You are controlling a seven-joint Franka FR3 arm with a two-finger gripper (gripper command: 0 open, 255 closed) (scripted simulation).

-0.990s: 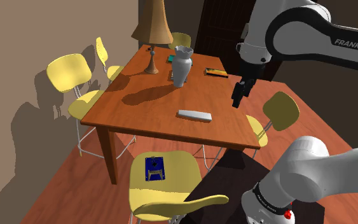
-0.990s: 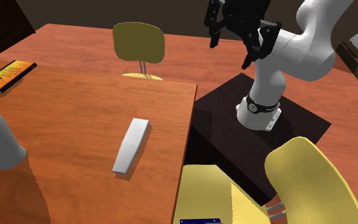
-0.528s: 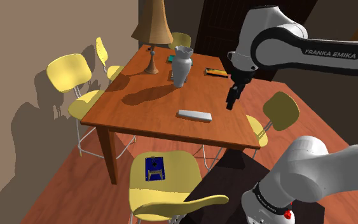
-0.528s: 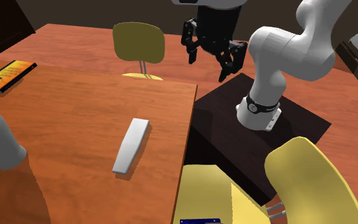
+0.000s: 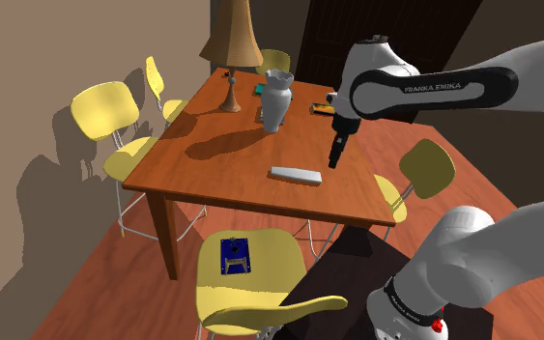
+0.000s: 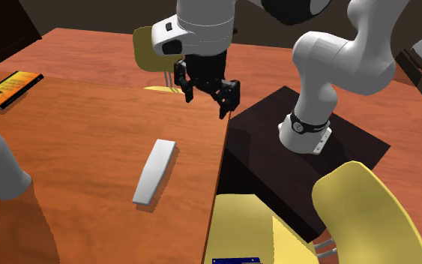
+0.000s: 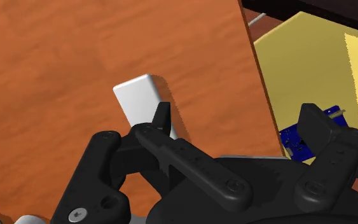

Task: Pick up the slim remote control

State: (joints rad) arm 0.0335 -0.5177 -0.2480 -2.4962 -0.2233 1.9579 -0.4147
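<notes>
Hangs over the desk's near edge with claw spread wide and empty, ready to straddle the remote lying flat just beside it, lower, untouched, inside that edge

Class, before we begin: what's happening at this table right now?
A white Franka arm is set to pick up the slim pale grey remote, which lies flat on the wooden table. Its black hand hangs open above the table, near the edge by the stand, a little off from the remote. Nothing is gripped yet, and the remote lies untouched.
</notes>
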